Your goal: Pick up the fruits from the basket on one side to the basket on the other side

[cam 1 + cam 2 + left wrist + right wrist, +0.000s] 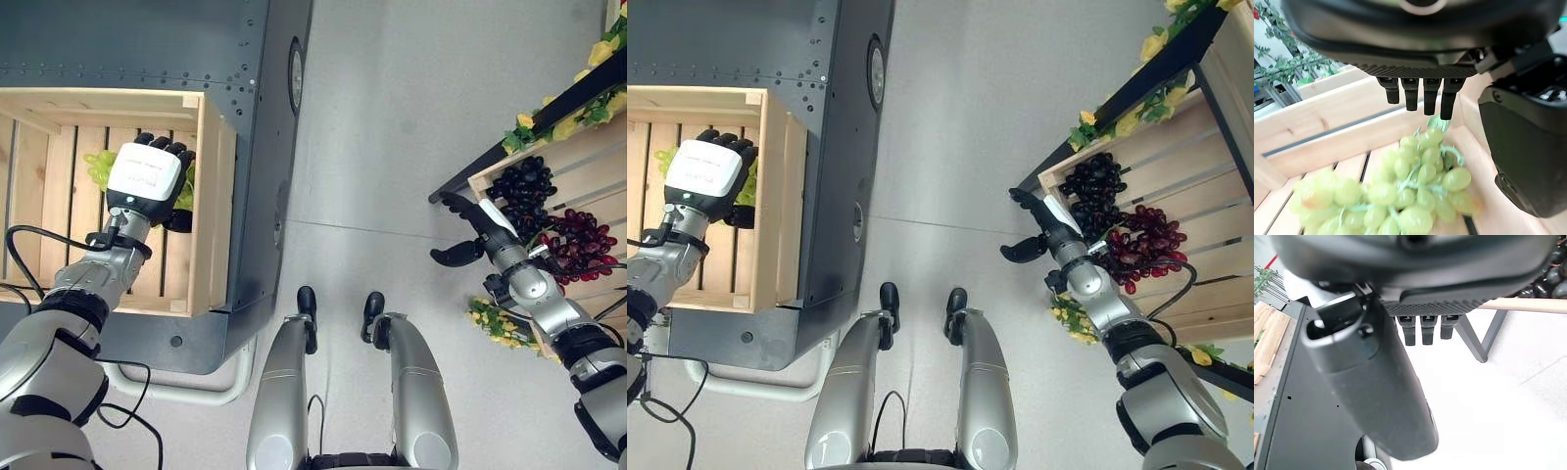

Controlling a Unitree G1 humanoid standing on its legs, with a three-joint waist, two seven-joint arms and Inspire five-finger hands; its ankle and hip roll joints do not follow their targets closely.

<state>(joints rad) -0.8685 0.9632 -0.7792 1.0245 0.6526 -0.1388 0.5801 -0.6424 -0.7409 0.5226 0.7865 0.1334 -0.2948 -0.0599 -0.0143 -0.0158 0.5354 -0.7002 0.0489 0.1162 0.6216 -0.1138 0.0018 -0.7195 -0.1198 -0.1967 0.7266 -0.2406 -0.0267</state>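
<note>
A bunch of green grapes (1410, 186) lies on the slats of the wooden crate (211, 215) at the left. My left hand (145, 176) hovers just above the bunch with its fingers (1424, 98) straight; nothing is in its grasp. At the right, a second wooden crate (509, 162) holds dark grapes (524, 186) and red grapes (583, 240). My right hand (480, 230) hangs beside that crate's near corner, over the floor, fingers straight and thumb (1371, 396) spread, holding nothing.
The left crate rests on a dark metal platform (265, 117). The right crate sits on a black frame (568, 108) trimmed with yellow flowers and leaves; more flowers (495, 323) hang below it. Grey floor lies between the two sides.
</note>
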